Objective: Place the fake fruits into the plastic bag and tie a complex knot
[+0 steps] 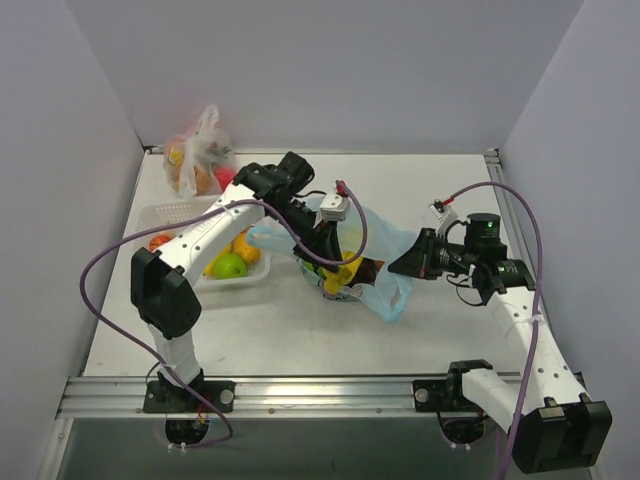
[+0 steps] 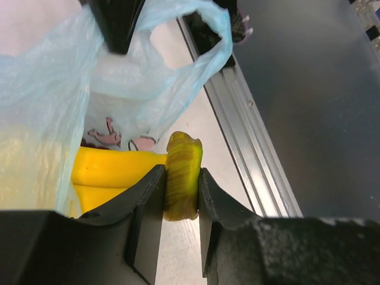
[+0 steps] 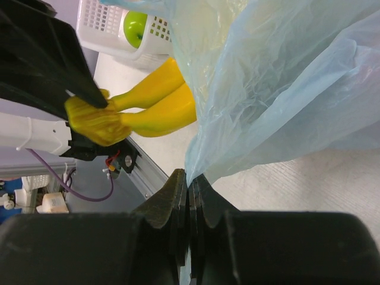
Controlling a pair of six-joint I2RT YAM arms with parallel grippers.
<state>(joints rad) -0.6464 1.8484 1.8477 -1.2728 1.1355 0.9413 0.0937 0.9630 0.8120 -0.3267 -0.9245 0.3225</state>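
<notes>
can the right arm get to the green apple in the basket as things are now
Probably not. The right gripper is shut on the edge of the plastic bag, and the bag, plus the left gripper holding the bananas, sit between it and the green apple in the basket.

white slotted basket (image 1: pixel 168 212) on the left side of the table (image 1: pixel 300 335). clear-wrapped bundle (image 1: pixel 198 158) of orange/red fruit with a white tied top sits just behind the basket, in the back-left corner near the wall. aluminium rail (image 1: pixel 330 393) runs along the near table edge, a second rail (image 1: pixel 507 215) up the right edge. plain grey walls (image 1: pixel 330 70) on three sides. right wrist view: blurred white containers (image 3: pixel 35 190) off the table, lower left.
</notes>
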